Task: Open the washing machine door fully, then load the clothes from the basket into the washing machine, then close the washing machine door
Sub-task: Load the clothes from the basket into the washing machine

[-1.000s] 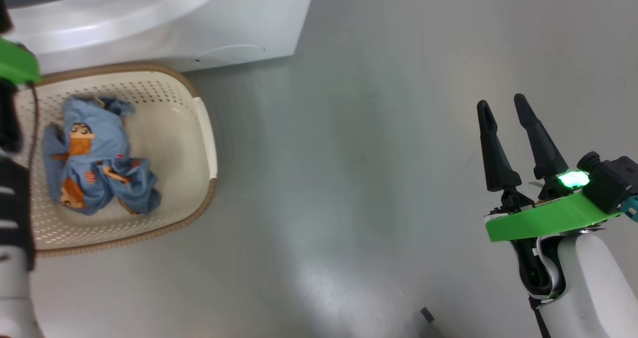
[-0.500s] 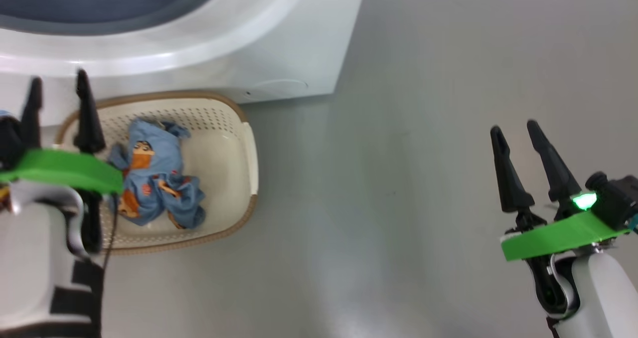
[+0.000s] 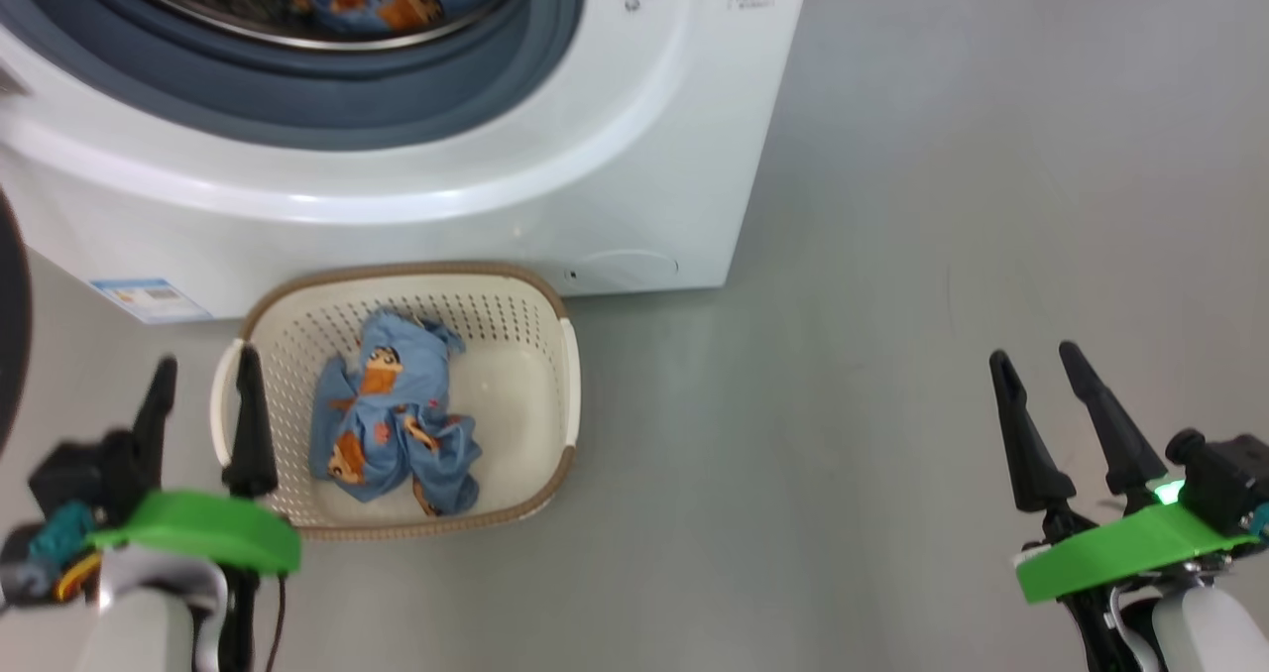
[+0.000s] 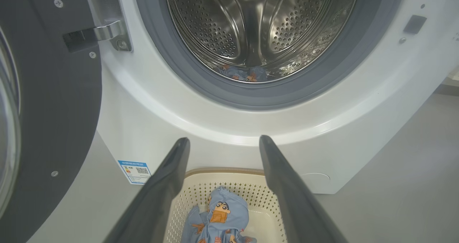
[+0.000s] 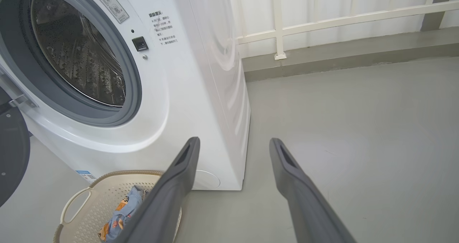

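With your left hand (image 3: 206, 357) spread wide and empty just over the left rim of the basket (image 3: 516, 375), reach for the clothes (image 3: 392, 424) heaped in its left half; they are likely light, limp and trailing, so pinch a raised fold near the heap's middle.

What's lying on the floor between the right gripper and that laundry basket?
Nothing. In the head view, the grey floor between the right gripper and the basket is bare.
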Robot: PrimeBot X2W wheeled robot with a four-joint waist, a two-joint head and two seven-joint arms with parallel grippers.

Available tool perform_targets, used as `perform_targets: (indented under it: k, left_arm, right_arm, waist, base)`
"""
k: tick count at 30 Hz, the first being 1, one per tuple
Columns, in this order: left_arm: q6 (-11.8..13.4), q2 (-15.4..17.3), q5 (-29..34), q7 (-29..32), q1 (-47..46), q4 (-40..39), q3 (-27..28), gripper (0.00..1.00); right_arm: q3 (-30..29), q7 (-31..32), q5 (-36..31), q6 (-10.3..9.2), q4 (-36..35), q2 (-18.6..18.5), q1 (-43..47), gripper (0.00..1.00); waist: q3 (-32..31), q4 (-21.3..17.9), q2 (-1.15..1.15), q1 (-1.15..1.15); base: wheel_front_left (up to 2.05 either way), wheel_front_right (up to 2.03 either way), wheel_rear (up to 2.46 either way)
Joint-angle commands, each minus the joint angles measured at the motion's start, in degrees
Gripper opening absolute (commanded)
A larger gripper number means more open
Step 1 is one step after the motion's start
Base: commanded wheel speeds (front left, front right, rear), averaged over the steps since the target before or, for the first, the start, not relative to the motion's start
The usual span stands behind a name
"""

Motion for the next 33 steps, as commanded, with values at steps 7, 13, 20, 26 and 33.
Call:
perform_targets:
  k: [7,13,20,26,33]
  left_arm:
    - [-0.09,0.70,-0.01,-0.32,8.11,-4.96,2.69,1.00]
    - [-0.09,0.14,-0.31,-0.32,12.98,-7.81,3.51,1.00]
    - [-0.09,-0.05,-0.26,-0.32,19.27,-11.00,3.74,1.00]
    - [-0.09,-0.68,0.09,-0.32,22.59,-13.93,4.29,1.00]
    - [-0.09,-1.18,0.33,-0.32,23.15,-14.90,4.39,1.00]
  right_arm:
    - [0.11,-0.27,0.24,0.09,-1.06,-1.08,4.78,1.00]
    - [-0.78,-0.27,0.31,0.09,-1.11,-1.33,8.35,1.00]
    - [-1.30,-0.27,0.33,0.09,-0.79,-1.33,11.82,1.00]
    - [-2.18,-0.27,0.31,0.09,-1.36,-1.31,13.51,1.00]
    - [-2.53,-0.27,0.14,0.09,-1.62,-1.25,13.57,1.00]
  waist:
    - [-5.97,1.21,0.00,0.00]
    - [-8.65,1.48,0.00,0.00]
    - [-11.99,1.90,0.00,0.00]
    - [-12.45,2.63,0.00,0.00]
    - [-12.09,2.80,0.00,0.00]
  base:
    - [0.00,0.00,0.00]
    - [0.00,0.00,0.00]
    - [0.00,0.00,0.00]
    - [0.00,0.00,0.00]
    - [0.00,0.00,0.00]
